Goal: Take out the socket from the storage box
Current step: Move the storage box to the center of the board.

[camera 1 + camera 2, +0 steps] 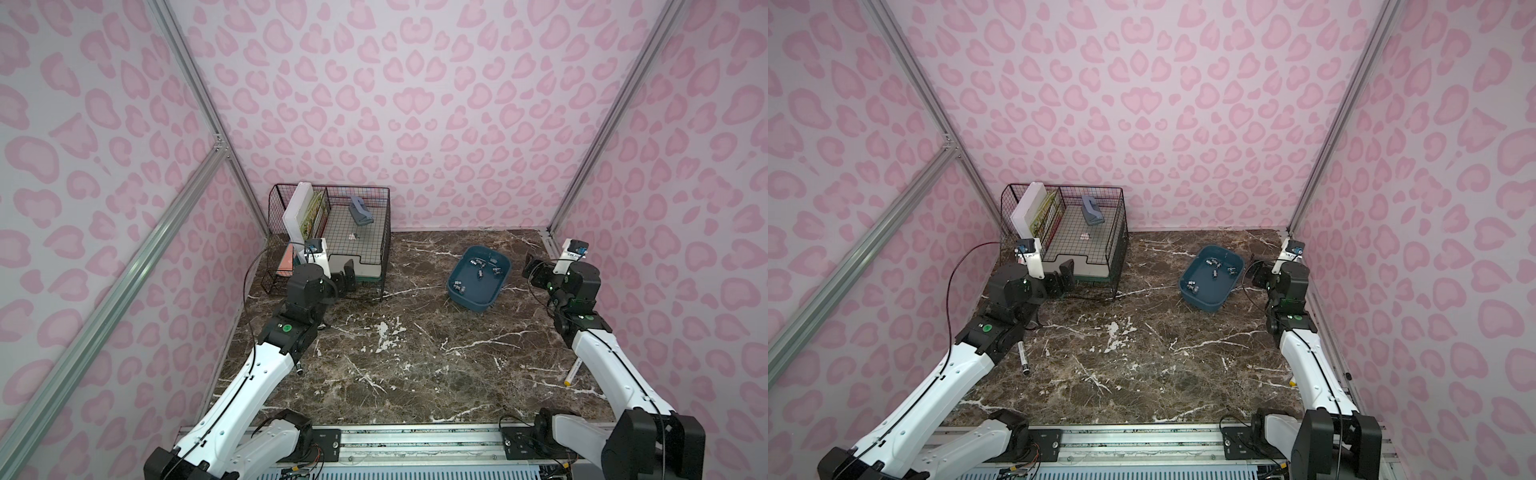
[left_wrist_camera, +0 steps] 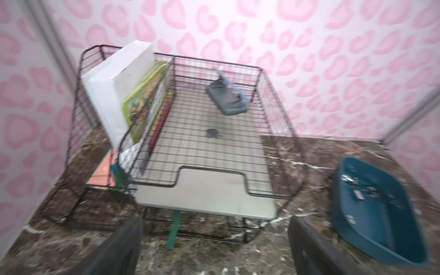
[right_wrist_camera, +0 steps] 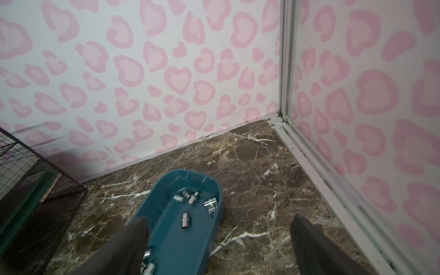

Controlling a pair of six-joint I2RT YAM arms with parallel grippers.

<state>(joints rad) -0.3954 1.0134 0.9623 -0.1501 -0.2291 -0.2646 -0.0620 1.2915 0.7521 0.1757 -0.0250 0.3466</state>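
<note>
Pink-patterned walls close the dark marble table (image 1: pixel 415 365) on three sides, and its middle is bare and roomy. The right hand (image 1: pixel 530 269) hovers low with jaws spread wide and empty, its arm folded close along the side wall. Near it, ahead and inward, sits the storage box (image 1: pixel 470 306). One socket (image 3: pixel 185 220) lies alone on the box floor and others cluster farther in. The left hand (image 1: pixel 345 279), also spread wide and empty, faces the front edge of the wire rack (image 1: pixel 385 249), close to it. The box lies well off to its side.
</note>
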